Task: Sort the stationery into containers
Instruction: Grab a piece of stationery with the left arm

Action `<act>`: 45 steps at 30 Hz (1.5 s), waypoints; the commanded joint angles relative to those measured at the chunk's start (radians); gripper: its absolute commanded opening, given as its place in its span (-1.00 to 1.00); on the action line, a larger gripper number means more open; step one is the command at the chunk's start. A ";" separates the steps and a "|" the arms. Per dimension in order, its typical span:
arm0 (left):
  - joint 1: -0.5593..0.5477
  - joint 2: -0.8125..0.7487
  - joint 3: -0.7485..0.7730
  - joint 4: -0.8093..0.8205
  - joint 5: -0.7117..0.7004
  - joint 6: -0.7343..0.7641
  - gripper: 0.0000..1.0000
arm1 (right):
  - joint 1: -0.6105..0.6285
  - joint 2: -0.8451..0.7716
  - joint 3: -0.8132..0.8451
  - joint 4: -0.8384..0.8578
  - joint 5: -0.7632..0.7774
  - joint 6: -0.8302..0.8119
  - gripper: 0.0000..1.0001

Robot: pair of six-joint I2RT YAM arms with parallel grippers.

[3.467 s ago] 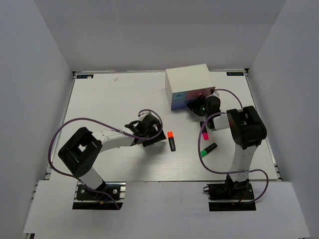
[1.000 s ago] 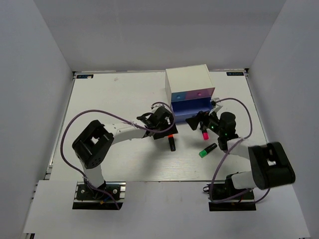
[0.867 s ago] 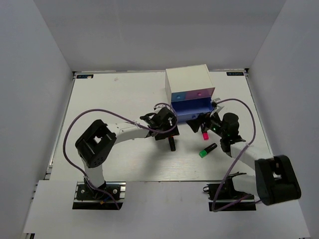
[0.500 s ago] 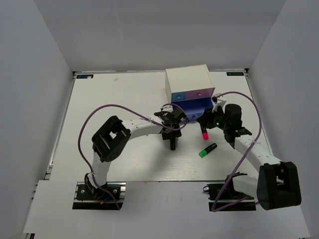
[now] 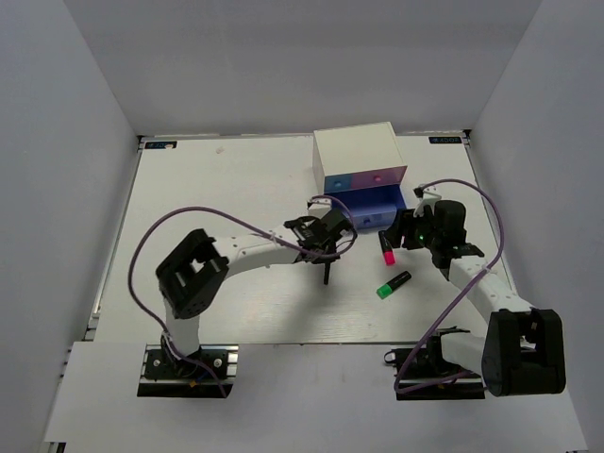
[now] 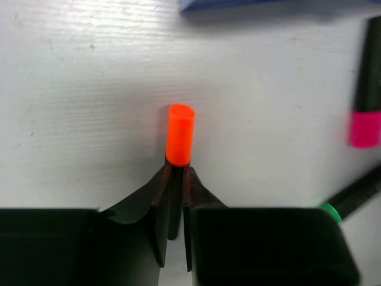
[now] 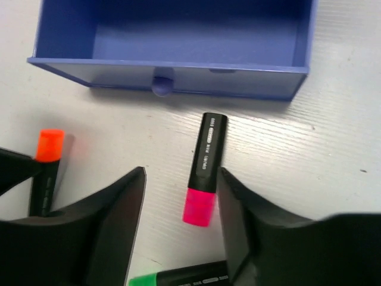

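Top external view: a white table (image 5: 208, 189) carries a white box (image 5: 357, 149) at its far right, with a blue drawer (image 7: 172, 36) pulled out toward the near side. The left gripper (image 6: 177, 179) sits just near the drawer's left end, its fingers clamped on the black barrel of the orange highlighter (image 6: 180, 134), cap pointing away from the wrist. The right gripper (image 7: 180, 179) is spread wide over the pink highlighter (image 7: 205, 164), which lies on the table just near the drawer front, cap nearest. The green highlighter (image 5: 394, 283) lies nearer still.
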 commanded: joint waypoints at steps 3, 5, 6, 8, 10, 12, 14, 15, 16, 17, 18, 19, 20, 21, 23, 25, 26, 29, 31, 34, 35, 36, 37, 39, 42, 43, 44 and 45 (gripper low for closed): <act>0.001 -0.268 -0.184 0.424 0.055 0.334 -0.58 | -0.028 -0.009 0.014 -0.001 -0.014 -0.013 0.47; 0.010 -0.312 -0.244 0.566 0.087 0.403 -0.55 | -0.031 -0.010 0.009 -0.002 -0.026 -0.024 0.50; 0.010 -0.313 -0.245 0.610 0.087 0.499 -0.55 | -0.038 -0.013 0.008 0.001 -0.040 -0.039 0.50; 0.010 -0.313 -0.225 0.626 0.098 0.610 -0.66 | -0.039 -0.009 0.006 -0.004 -0.064 -0.079 0.44; 0.010 -0.287 -0.166 0.626 0.098 0.704 -0.85 | -0.041 -0.004 0.005 -0.011 -0.104 -0.090 0.21; 0.019 -0.253 -0.107 0.612 0.098 0.767 -0.95 | -0.047 0.002 0.008 -0.018 -0.122 -0.119 0.14; 0.019 -0.231 -0.065 0.553 0.142 0.776 -0.75 | -0.050 0.001 0.009 -0.022 -0.127 -0.130 0.14; 0.019 -0.218 -0.018 0.514 0.143 0.776 -0.50 | -0.050 0.001 0.009 -0.025 -0.127 -0.133 0.14; 0.019 -0.195 0.001 0.475 0.143 0.776 -0.25 | -0.048 0.001 0.009 -0.025 -0.126 -0.139 0.23; 0.019 -0.194 0.010 0.412 0.152 0.767 -0.19 | -0.048 -0.001 0.012 -0.027 -0.120 -0.140 0.29; 0.019 -0.194 -0.001 0.393 0.152 0.767 -0.13 | -0.050 0.001 0.012 -0.034 -0.116 -0.150 0.29; 0.005 -0.194 -0.019 0.384 0.152 0.767 -0.08 | -0.050 0.004 0.012 -0.036 -0.115 -0.150 0.31; 0.005 -0.211 -0.063 0.375 0.141 0.758 -0.01 | -0.048 0.005 0.011 -0.037 -0.107 -0.151 0.32; -0.004 -0.226 -0.089 0.375 0.141 0.749 0.20 | -0.053 0.004 0.009 -0.037 -0.106 -0.153 0.32; -0.004 -0.277 -0.163 0.364 0.123 0.688 0.32 | -0.053 0.008 0.009 -0.037 -0.101 -0.154 0.32; 0.005 -0.311 -0.233 0.350 0.113 0.625 0.36 | -0.051 0.013 0.009 -0.037 -0.103 -0.153 0.32; 0.005 -0.325 -0.254 0.341 0.113 0.611 0.36 | -0.056 0.017 0.008 -0.036 -0.103 -0.153 0.34; 0.015 -0.336 -0.280 0.330 0.113 0.589 0.36 | -0.058 0.031 0.009 -0.033 -0.109 -0.150 0.34; 0.015 -0.275 -0.248 0.277 0.100 0.566 0.33 | -0.056 0.036 0.011 -0.033 -0.115 -0.147 0.34; 0.004 -0.201 -0.185 0.204 0.078 0.555 0.30 | -0.056 0.045 0.017 -0.036 -0.116 -0.147 0.34; 0.004 -0.163 -0.173 0.204 0.069 0.555 0.30 | -0.058 0.042 0.020 -0.036 -0.118 -0.148 0.34; 0.004 -0.149 -0.163 0.194 0.069 0.555 0.30 | -0.058 0.040 0.022 -0.039 -0.115 -0.148 0.34; -0.005 -0.133 -0.150 0.194 0.060 0.545 0.30 | -0.059 0.040 0.023 -0.044 -0.116 -0.150 0.34; -0.005 -0.087 -0.124 0.163 0.046 0.531 0.27 | -0.058 0.037 0.022 -0.047 -0.113 -0.148 0.34; -0.005 -0.031 -0.082 0.102 0.009 0.517 0.25 | -0.059 0.031 0.019 -0.047 -0.116 -0.142 0.37; -0.005 -0.021 -0.082 0.092 -0.003 0.503 0.25 | -0.061 0.033 0.017 -0.047 -0.119 -0.139 0.37; -0.005 -0.021 -0.073 0.092 -0.024 0.491 0.25 | -0.064 0.033 0.017 -0.045 -0.121 -0.139 0.37; -0.005 -0.021 -0.073 0.082 -0.025 0.491 0.21 | -0.061 0.030 0.018 -0.047 -0.123 -0.139 0.37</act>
